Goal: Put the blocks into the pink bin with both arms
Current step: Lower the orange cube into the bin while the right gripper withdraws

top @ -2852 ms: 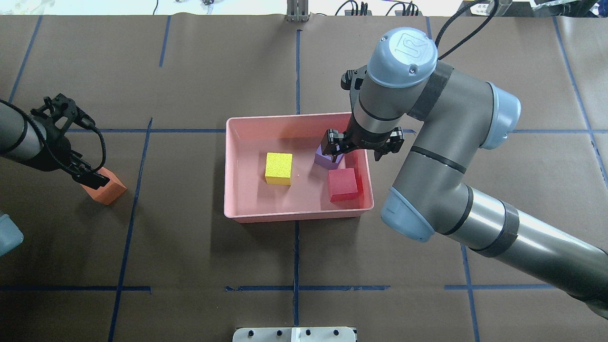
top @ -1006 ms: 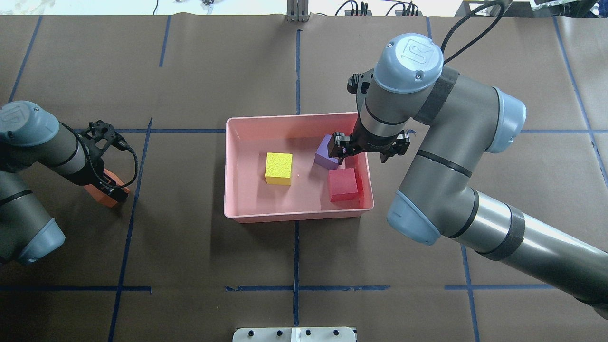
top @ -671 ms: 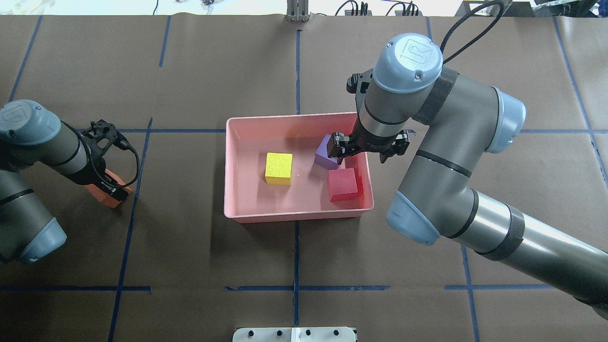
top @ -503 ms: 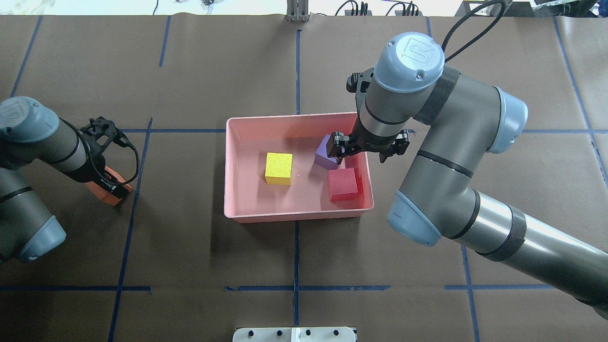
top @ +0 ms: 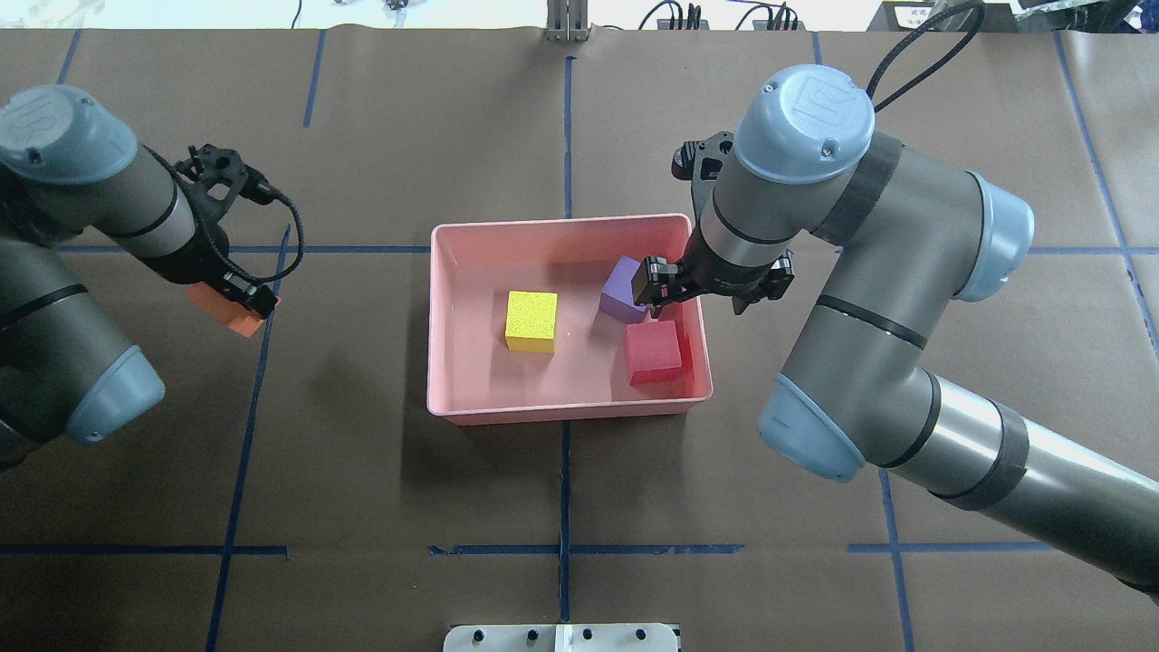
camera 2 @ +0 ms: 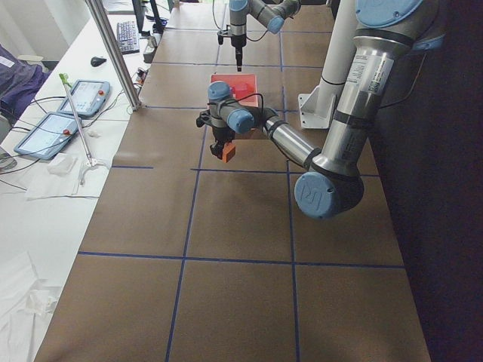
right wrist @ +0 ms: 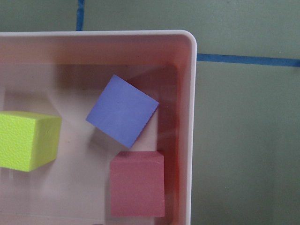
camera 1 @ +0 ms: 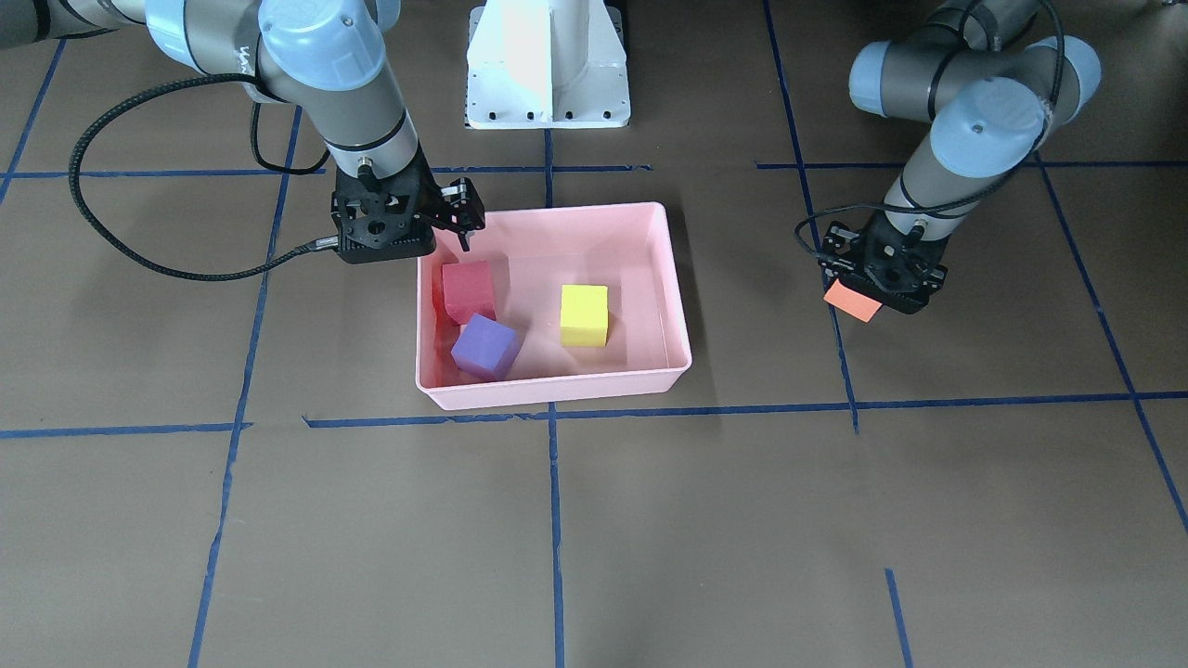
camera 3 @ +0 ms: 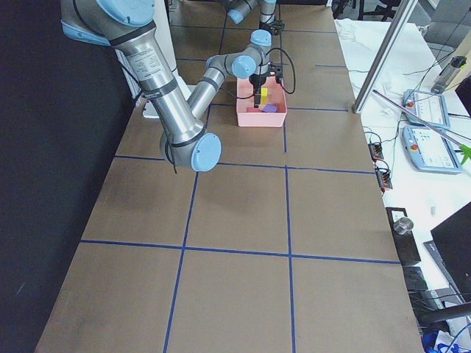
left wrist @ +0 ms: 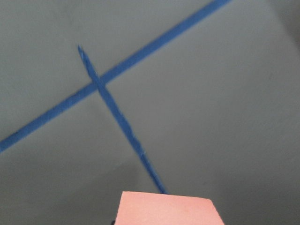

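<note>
The pink bin [top: 561, 223] sits mid-table and holds the yellow-green block [top: 531, 321], the purple block [top: 621, 292] and the red block [top: 654, 351]. They also show in the front view: the bin [camera 1: 557, 393], yellow-green [camera 1: 584, 314], purple [camera 1: 484, 345], red [camera 1: 468, 289]. My right gripper [top: 713, 288] is open and empty above the bin's right rim, next to the purple block. My left gripper [top: 243, 294] is shut on the orange block [top: 231, 317] and holds it above the table, left of the bin. The orange block's edge shows in the left wrist view [left wrist: 166, 208].
The white pedestal [camera 1: 548, 65] stands at the robot's side of the table behind the bin. Blue tape lines [top: 566, 548] cross the brown table cover. The right arm's elbow [top: 806, 435] hangs over the table just right of the bin.
My left gripper has lifted the orange block off the table and carried it up and toward the bin. My right gripper has drifted slightly right, away from the purple block.
</note>
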Robot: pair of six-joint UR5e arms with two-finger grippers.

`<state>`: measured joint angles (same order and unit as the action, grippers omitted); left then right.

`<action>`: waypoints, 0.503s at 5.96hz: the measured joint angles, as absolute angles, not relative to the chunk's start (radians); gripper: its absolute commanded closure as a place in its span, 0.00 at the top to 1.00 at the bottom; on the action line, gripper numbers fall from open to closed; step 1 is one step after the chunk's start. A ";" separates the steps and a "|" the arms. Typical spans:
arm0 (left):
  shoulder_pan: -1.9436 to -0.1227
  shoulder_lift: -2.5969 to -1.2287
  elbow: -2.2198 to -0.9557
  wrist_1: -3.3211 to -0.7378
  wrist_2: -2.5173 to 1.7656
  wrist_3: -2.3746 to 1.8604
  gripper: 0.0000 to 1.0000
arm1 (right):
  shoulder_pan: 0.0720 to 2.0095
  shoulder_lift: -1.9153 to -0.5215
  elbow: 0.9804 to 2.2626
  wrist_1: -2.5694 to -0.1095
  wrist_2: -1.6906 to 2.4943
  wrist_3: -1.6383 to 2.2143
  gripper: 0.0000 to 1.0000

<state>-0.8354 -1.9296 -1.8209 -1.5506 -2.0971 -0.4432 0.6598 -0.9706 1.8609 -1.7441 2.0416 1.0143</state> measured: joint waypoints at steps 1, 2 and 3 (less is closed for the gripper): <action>-0.830 -2.027 -1.824 -1.465 -2.097 -0.569 0.54 | 0.668 -0.994 1.884 -1.744 2.043 0.975 1.00; -0.799 -2.116 -1.818 -1.414 -2.095 -0.735 0.55 | 0.684 -1.023 1.910 -1.744 2.047 0.922 1.00; -0.746 -2.198 -1.799 -1.396 -2.090 -0.898 0.55 | 0.701 -1.051 1.933 -1.744 2.052 0.872 1.00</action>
<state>-0.7455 -2.1981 -1.7992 -1.3965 -2.0898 -0.8980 0.7010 -1.0512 1.9332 -1.7441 2.0517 0.8722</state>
